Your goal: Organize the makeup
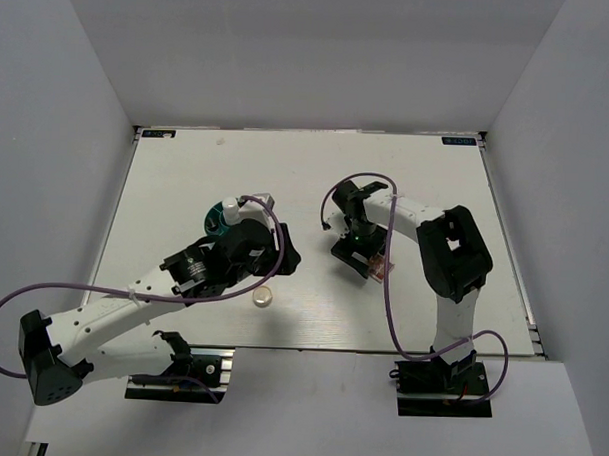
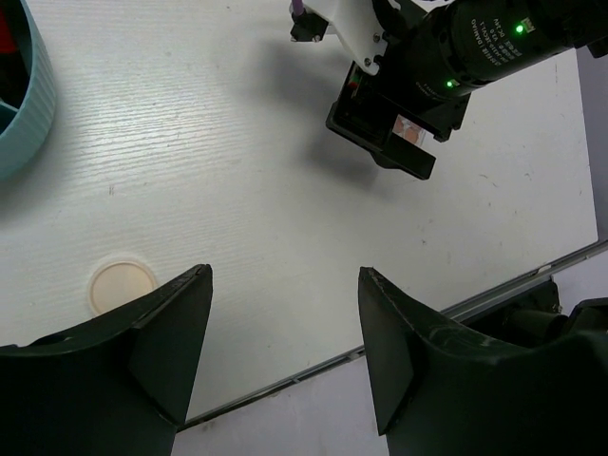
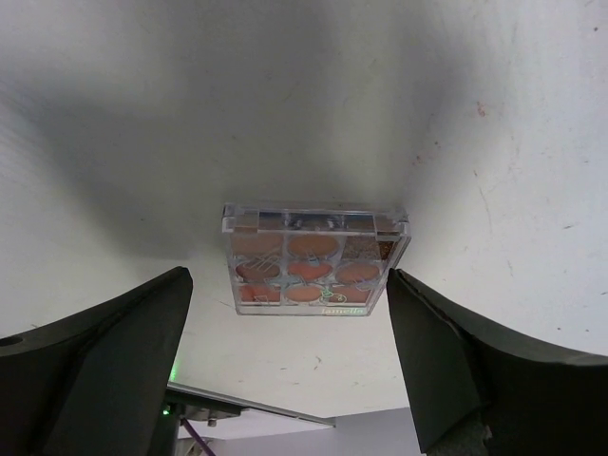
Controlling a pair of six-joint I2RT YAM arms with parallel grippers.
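Observation:
The square pinkish palette (image 3: 313, 258) lies flat on the table, directly between my right gripper's (image 3: 288, 275) open fingers, untouched. From above it shows as a pink corner (image 1: 379, 268) under the right gripper (image 1: 368, 258). It also shows in the left wrist view (image 2: 408, 131). The round cream compact (image 1: 264, 298) lies near the table's front edge, also in the left wrist view (image 2: 122, 285), left of my left gripper (image 2: 285, 273). The left gripper (image 1: 283, 259) is open and empty above bare table. Other makeup shows in the teal tub.
The teal round compartmented tub (image 1: 219, 216) stands left of centre, partly hidden by the left arm; its wall shows in the left wrist view (image 2: 27, 114). The table's front edge (image 2: 313, 366) runs just below the left gripper. Grey walls enclose the table.

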